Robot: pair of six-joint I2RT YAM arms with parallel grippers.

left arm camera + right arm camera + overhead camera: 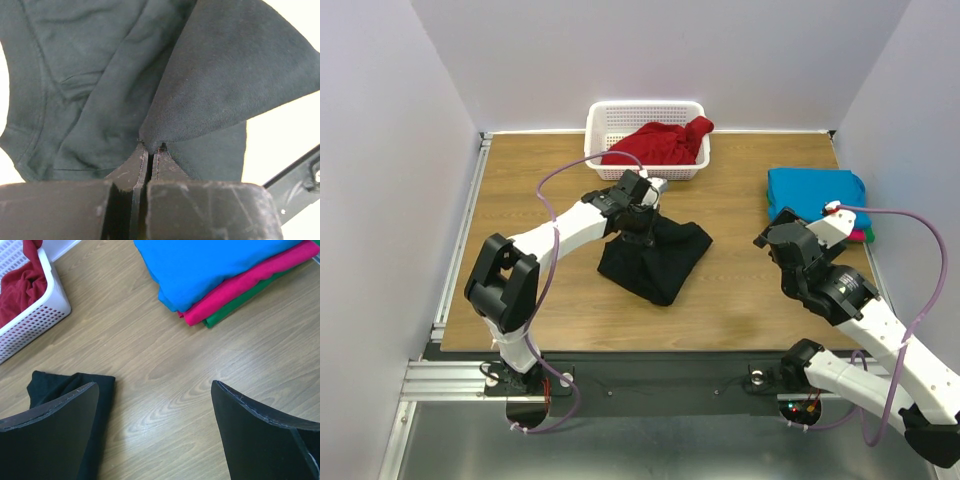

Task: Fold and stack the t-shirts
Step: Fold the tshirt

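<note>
Black cloth rises to a peak a little left of the table's middle: the black t-shirt [655,258] is lifted at its far upper part, and the rest spreads down onto the wood toward the near right in a loose, crumpled tent. The left gripper [150,150] pinches that peak. In the left wrist view its two fingers are pressed tight together on a small gather of the cloth, with folds and a stitched hem fanning away from the tips. The right gripper [154,385] is well to the right of the shirt, its fingers spread wide with nothing between them, over bare wood; one edge of the black cloth shows past its left finger in the right wrist view. Beyond it, near the table's right edge, sits a neat stack of folded shirts: the turquoise-blue t-shirt [815,192] on top, the pink-red t-shirt [250,287] under it and the green t-shirt [235,305] at the bottom, its edge just showing. At the far edge of the wooden table [740,290] stands a white basket [610,110] holding the red t-shirt [660,142], rumpled, with part of it lying up over the right rim.
</note>
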